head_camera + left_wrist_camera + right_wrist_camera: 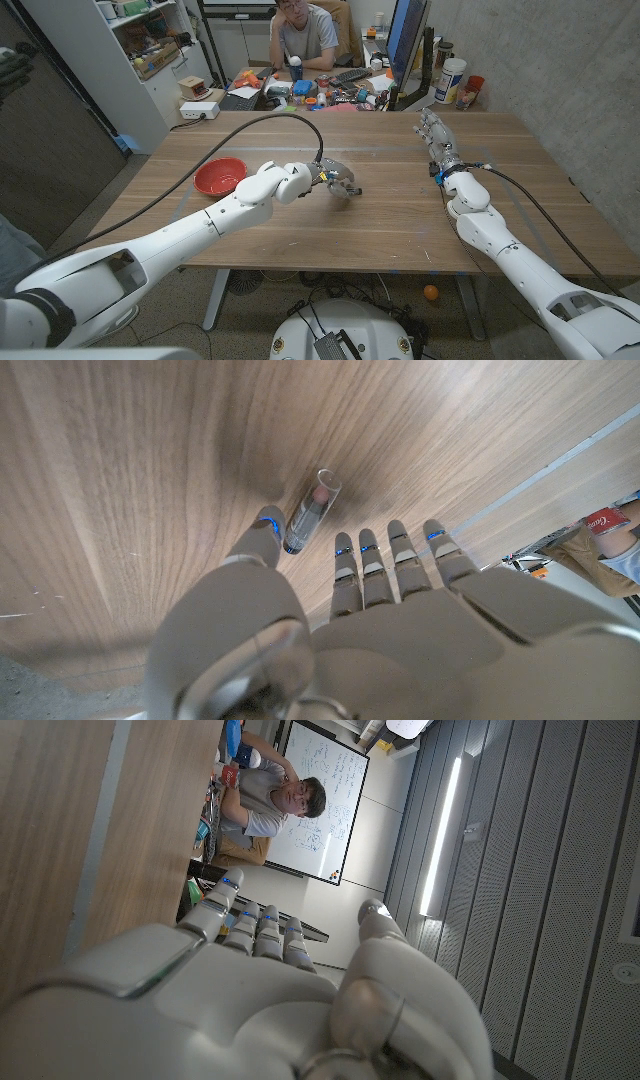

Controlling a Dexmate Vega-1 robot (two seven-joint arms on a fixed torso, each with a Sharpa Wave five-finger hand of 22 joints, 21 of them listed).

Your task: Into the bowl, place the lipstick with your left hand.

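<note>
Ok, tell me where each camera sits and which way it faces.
Head view: fixed on the robot's head, looking down over the table, both arms, the red bowl.
Left wrist view: behind the left hand, looking at the lipstick on the wood.
Right wrist view: behind the right hand, looking along the table edge toward a person.
Shared: head and left wrist views both show the left hand.

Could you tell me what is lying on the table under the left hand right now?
The lipstick lies on the wooden table under the left hand, between its thumb and its other fingers. From the head view, the lipstick shows just past the fingertips. Whether any finger touches the tube cannot be told.
</note>
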